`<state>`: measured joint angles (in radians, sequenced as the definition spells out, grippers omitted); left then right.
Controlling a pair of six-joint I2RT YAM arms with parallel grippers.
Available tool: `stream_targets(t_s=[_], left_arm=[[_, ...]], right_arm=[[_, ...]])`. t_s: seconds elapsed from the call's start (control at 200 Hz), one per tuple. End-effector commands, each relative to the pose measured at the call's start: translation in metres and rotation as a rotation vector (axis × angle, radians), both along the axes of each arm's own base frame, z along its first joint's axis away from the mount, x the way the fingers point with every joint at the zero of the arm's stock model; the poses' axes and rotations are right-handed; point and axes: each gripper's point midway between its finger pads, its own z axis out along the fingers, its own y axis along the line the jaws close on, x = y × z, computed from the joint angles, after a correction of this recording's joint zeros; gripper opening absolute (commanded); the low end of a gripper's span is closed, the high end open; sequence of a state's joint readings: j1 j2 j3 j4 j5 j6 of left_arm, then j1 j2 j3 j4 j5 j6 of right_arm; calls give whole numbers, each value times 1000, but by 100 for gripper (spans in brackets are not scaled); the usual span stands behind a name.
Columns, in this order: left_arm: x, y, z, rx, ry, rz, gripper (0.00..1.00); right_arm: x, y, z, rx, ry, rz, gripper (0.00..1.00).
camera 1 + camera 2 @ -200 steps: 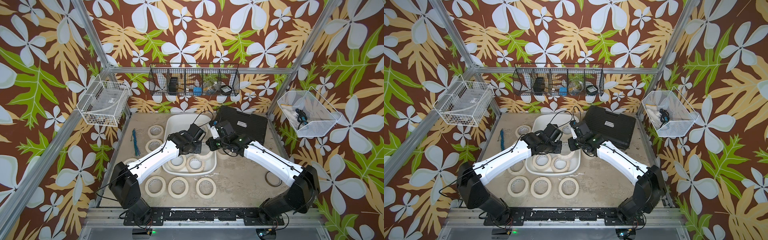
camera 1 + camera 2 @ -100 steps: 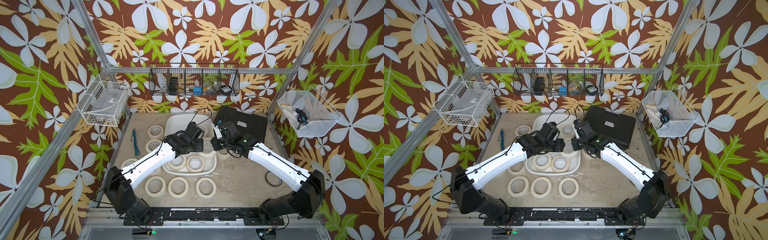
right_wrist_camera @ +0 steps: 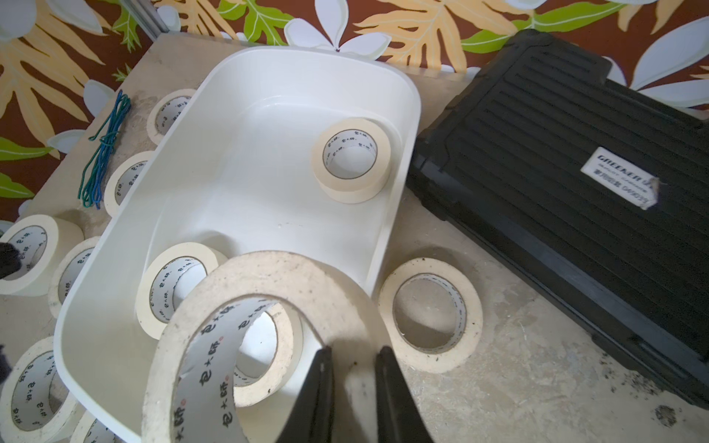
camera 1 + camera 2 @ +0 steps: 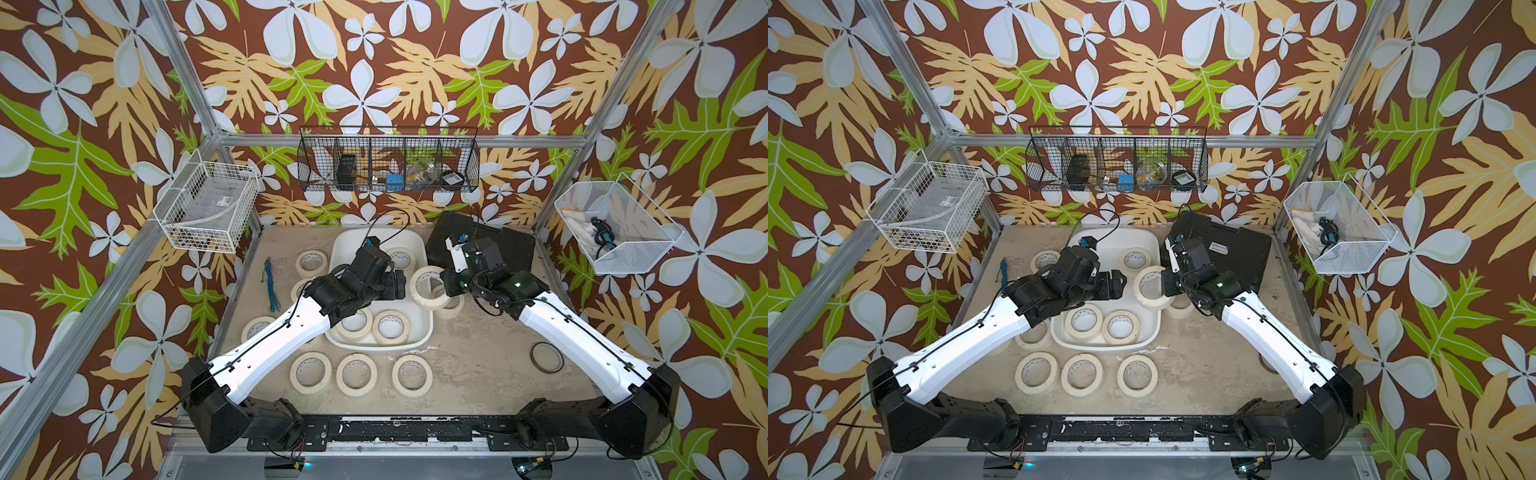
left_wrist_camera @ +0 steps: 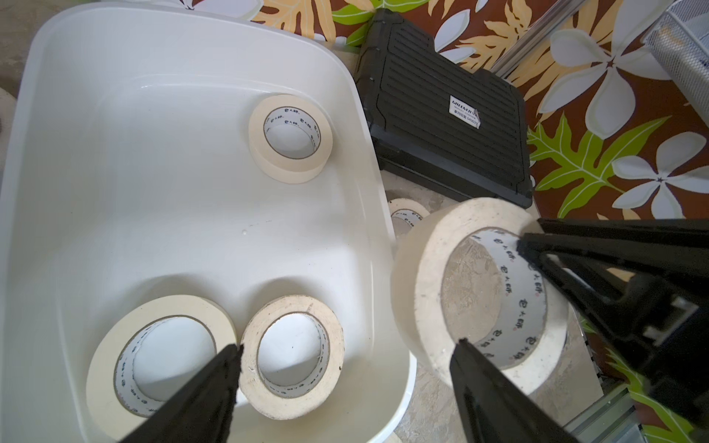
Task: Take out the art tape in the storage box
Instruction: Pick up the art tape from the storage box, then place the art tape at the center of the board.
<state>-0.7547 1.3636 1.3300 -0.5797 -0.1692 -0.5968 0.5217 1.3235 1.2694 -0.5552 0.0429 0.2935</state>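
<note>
The white storage box (image 4: 353, 241) (image 4: 1142, 241) sits mid-table and holds three art tape rolls: one at the far end (image 4: 401, 258) (image 5: 289, 138) and two at the near end (image 4: 359, 326) (image 4: 390, 327). My right gripper (image 4: 446, 286) (image 3: 353, 351) is shut on the wall of another art tape roll (image 4: 428, 286) (image 3: 268, 276), which hangs tilted above the box's right rim. My left gripper (image 4: 401, 284) (image 5: 347, 345) is open over the box, just left of that roll (image 5: 429, 276). One of its fingertips (image 5: 460, 341) is close to the roll's rim.
Several tape rolls lie on the table around the box, three in a front row (image 4: 356, 375) and one by the right rim (image 3: 429, 314). A black ribbed case (image 4: 490, 245) stands at the back right. A blue-green cord (image 4: 270, 282) lies left, a dark ring (image 4: 546, 357) right.
My left gripper has gone from shut to open and drawn a little away from the right one. The roll now shows between them, kept in the right gripper.
</note>
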Motion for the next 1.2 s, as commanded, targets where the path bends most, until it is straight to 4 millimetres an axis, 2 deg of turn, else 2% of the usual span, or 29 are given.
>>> stream_targets(t_s=[0.0, 0.215, 0.34, 0.55, 0.816, 1.026, 1.196], left_arm=[[4, 4, 12, -28, -42, 26, 89], [3, 6, 14, -34, -44, 33, 89], [2, 1, 8, -35, -25, 21, 89], [2, -1, 3, -32, -12, 13, 89], [3, -2, -3, -16, -7, 4, 89], [4, -4, -6, -7, 0, -3, 89], [4, -3, -7, -1, 0, -2, 89]], right_arm=[[3, -16, 13, 8, -39, -21, 2], [3, -70, 14, 19, -64, -152, 0], [0, -104, 1, 51, -58, -266, 0], [-6, -144, -32, 108, -54, -441, 0], [-11, -175, -68, 191, -57, -635, 0], [-14, -182, -101, 227, -52, -697, 0], [-9, -176, -126, 231, 7, -686, 0]])
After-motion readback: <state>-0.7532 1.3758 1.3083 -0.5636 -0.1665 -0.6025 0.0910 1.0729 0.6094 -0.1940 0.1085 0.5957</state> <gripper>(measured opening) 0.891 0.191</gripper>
